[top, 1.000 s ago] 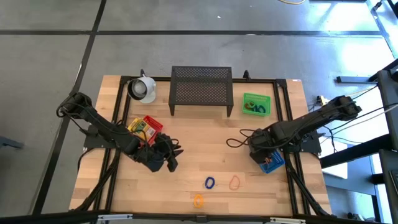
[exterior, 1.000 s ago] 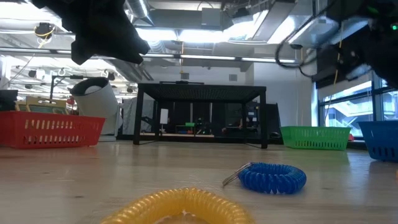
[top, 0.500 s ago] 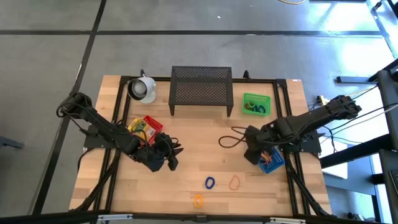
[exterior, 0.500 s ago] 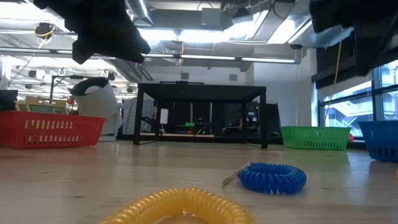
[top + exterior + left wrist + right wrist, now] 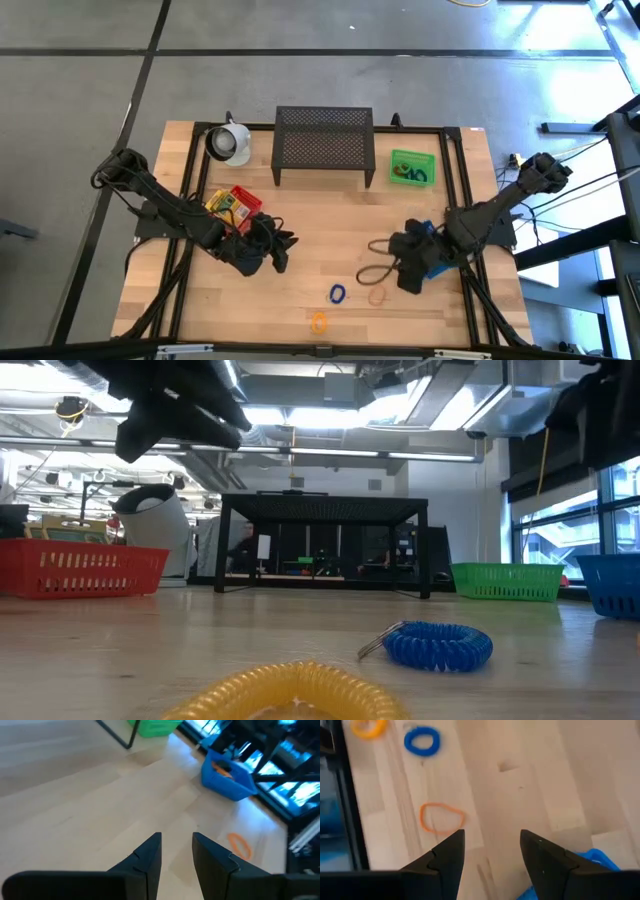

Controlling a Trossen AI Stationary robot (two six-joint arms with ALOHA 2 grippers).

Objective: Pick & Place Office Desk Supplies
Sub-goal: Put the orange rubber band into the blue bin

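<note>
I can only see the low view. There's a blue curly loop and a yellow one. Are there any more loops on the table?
Observer: Yes, a thin orange loop lies flat on the wood beside the blue loop.
Operator: Is an arm close to it?
Observer: The right gripper hovers near it, jaws open and empty.
Operator: What about the other arm?
Observer: The left gripper is by the red bin, jaws a little apart, holding nothing.
</note>
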